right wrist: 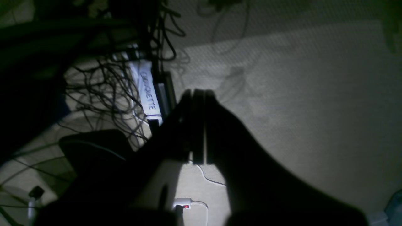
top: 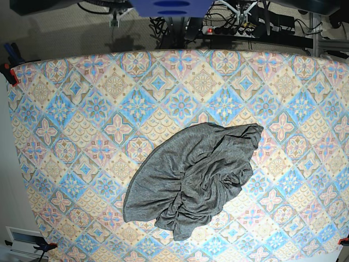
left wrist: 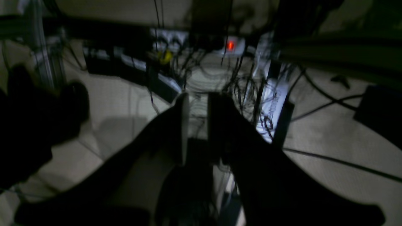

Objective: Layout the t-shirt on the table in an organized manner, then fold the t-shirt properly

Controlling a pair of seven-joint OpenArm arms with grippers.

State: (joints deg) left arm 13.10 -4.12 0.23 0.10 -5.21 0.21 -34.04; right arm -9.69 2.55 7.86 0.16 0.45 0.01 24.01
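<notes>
The t-shirt (top: 196,174), dark heathered grey, lies crumpled in a rounded heap a little right of the middle of the table (top: 82,109), with its sleeves and collar hidden in the folds. Both grippers appear at the top edge of the base view. In the left wrist view, my left gripper (left wrist: 198,97) hangs over the floor, its fingers a narrow gap apart with nothing between them. My right gripper (right wrist: 198,92) also hangs over the floor, and its fingers are pressed together and empty.
The blue robot base (top: 172,6) stands behind the table's far edge. Under it lie tangled cables (left wrist: 220,78), a power strip (left wrist: 230,45) with a red light and a white labelled box (right wrist: 147,94). A clamp (top: 6,71) holds the cloth at the left edge.
</notes>
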